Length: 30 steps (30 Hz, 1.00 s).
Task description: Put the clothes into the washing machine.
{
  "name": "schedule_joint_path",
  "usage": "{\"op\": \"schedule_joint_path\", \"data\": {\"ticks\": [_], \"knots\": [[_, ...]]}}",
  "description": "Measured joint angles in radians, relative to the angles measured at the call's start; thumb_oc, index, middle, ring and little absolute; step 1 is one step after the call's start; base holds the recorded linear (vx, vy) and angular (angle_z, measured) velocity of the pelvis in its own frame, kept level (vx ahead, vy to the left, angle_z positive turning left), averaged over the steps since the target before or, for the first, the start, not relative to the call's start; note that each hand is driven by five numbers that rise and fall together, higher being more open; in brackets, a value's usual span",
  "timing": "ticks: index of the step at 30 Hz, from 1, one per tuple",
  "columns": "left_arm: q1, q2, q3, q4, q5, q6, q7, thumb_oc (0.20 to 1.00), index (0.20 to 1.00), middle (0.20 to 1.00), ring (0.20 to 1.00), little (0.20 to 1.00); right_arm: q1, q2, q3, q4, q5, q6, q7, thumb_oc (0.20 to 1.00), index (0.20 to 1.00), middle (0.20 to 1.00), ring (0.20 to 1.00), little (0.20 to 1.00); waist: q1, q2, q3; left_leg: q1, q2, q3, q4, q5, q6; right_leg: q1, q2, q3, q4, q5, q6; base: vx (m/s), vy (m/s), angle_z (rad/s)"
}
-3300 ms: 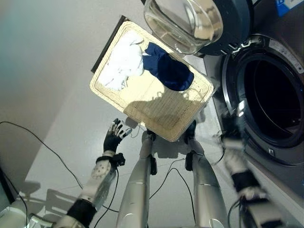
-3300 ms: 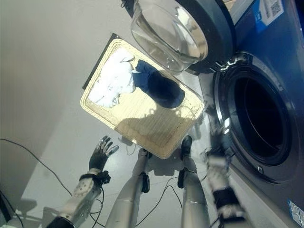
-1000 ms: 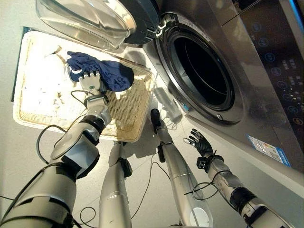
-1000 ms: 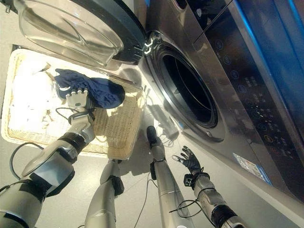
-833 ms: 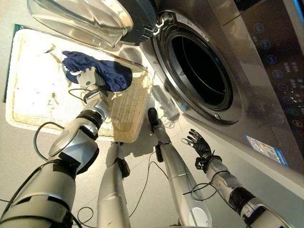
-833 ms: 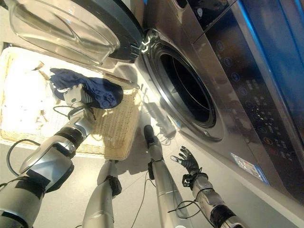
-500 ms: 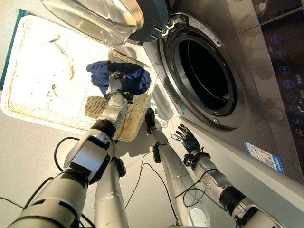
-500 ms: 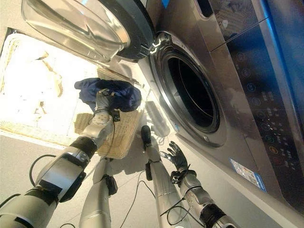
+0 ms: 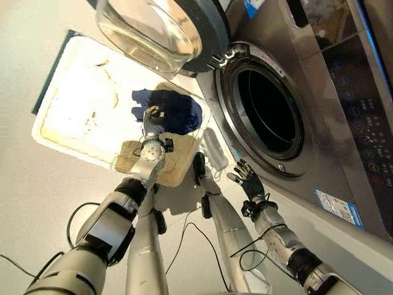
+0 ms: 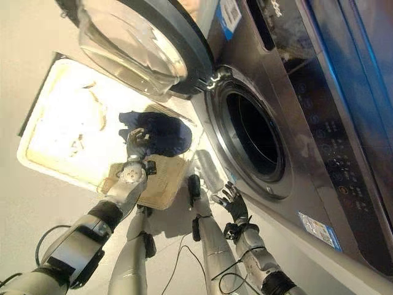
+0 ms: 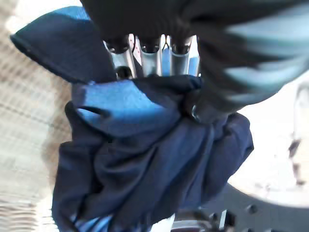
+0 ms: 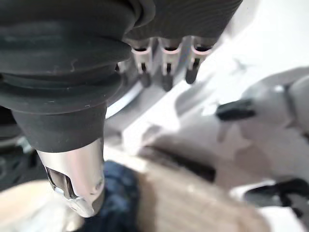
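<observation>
Left hand [image 9: 152,118] at the near edge of the dark blue garment [image 9: 175,110], fingers [image 11: 152,55] and thumb curled into the folds, cloth bunched in the grasp as seen in the left wrist view [image 11: 145,145]. Garment in the wicker basket [image 9: 52,117] on the floor, at the basket end nearest the washing machine [image 9: 331,153]; pale clothes [image 9: 86,98] spread over the far part of the same basket, untouched. Right hand [image 9: 247,182] held low in front of the machine's lower front panel, fingers spread and relaxed, holding nothing, well apart from the basket.

Key relation: drum opening [image 9: 270,110] to the right of the grasped garment, beyond the basket rim and higher than the basket floor; round glass door [image 9: 163,27] swung open and overhanging the basket just above the garment. Left hand far nearer the cloth than the right; right hand nearer the opening. Bundle roughly rounded, long axis not clearly readable.

Judged step: grasp made, lift and carry to the drum not yet done. Likely requirement: raise clear of the basket rim, pass under the door's edge, then rightward into the opening. Possible hazard: trailing folds snagging on the rim or on the door.
</observation>
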Motion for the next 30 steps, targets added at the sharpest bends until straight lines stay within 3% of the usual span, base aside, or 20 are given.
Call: {"op": "schedule_joint_path", "data": {"ticks": [5, 10, 13, 21, 24, 27, 30], "knots": [[0.207, -0.021, 0.047, -0.094, -0.009, -0.063, -0.057, 0.2, 0.2, 0.2, 0.2, 0.2, 0.0, 0.003, -0.041, -0.03, -0.068, 0.003, -0.023, 1.0, 1.0, 1.0, 1.0, 1.0, 0.094, 0.019, 0.0, 0.073, -0.013, -0.026, -0.017, -0.004, -0.005, 0.068, -0.018, -0.022, 0.031, -0.037, -0.004, -0.06, 0.07, 0.24], [0.317, -0.021, 0.07, -0.195, -0.011, -0.1, -0.104, 0.2, 0.2, 0.2, 0.2, 0.2, 0.005, 0.004, -0.047, -0.031, -0.149, 0.026, -0.042, 1.0, 1.0, 1.0, 1.0, 1.0, 0.118, 0.048, 0.003, 0.151, -0.039, -0.05, -0.044, 0.004, 0.007, 0.141, -0.041, -0.024, 0.044, -0.057, 0.01, -0.05, 0.09, 0.19], [0.333, -0.019, 0.068, -0.24, -0.022, -0.102, -0.154, 0.2, 0.2, 0.2, 0.2, 0.2, 0.007, 0.003, -0.052, -0.028, -0.178, 0.034, -0.042, 1.0, 1.0, 1.0, 1.0, 1.0, 0.121, 0.054, 0.006, 0.181, -0.044, -0.054, -0.052, 0.006, 0.01, 0.173, -0.046, -0.028, 0.04, -0.06, 0.015, -0.03, 0.073, 0.1], [0.342, 0.008, 0.065, -0.341, -0.036, -0.096, -0.269, 0.2, 0.2, 0.2, 0.2, 0.2, 0.026, -0.045, -0.059, -0.026, -0.326, 0.054, -0.056, 1.0, 1.0, 1.0, 1.0, 1.0, 0.119, 0.106, 0.009, 0.307, -0.04, -0.054, -0.082, 0.004, 0.013, 0.306, -0.04, -0.037, -0.002, -0.058, 0.022, 0.0, 0.068, 0.0], [0.358, 0.023, 0.068, -0.4, -0.1, -0.074, -0.342, 0.2, 0.2, 0.2, 0.2, 0.2, 0.025, -0.073, -0.057, -0.026, -0.451, 0.072, -0.062, 1.0, 1.0, 1.0, 1.0, 1.0, 0.119, 0.113, 0.01, 0.345, -0.035, -0.052, -0.094, 0.004, 0.01, 0.35, -0.034, -0.038, -0.029, -0.051, 0.022, 0.03, 0.037, -0.03], [0.375, 0.028, 0.068, -0.475, -0.197, -0.031, -0.465, 0.2, 0.2, 0.2, 0.2, 0.2, 0.016, -0.168, -0.027, -0.037, -0.739, 0.097, -0.092, 1.0, 1.0, 1.0, 1.0, 1.0, 0.119, 0.129, 0.009, 0.41, -0.033, -0.049, -0.115, -0.002, 0.008, 0.426, -0.03, -0.041, -0.075, -0.043, 0.026, 0.05, 0.015, 0.0], [0.375, 0.028, 0.068, -0.475, -0.197, -0.031, -0.465, 0.2, 0.2, 0.2, 0.2, 0.2, 0.016, -0.168, -0.027, -0.037, -0.739, 0.097, -0.092, 1.0, 1.0, 1.0, 1.0, 1.0, 0.119, 0.129, 0.009, 0.41, -0.033, -0.049, -0.115, -0.002, 0.008, 0.426, -0.03, -0.041, -0.075, -0.043, 0.026, 0.0, 0.0, 0.0]]}}
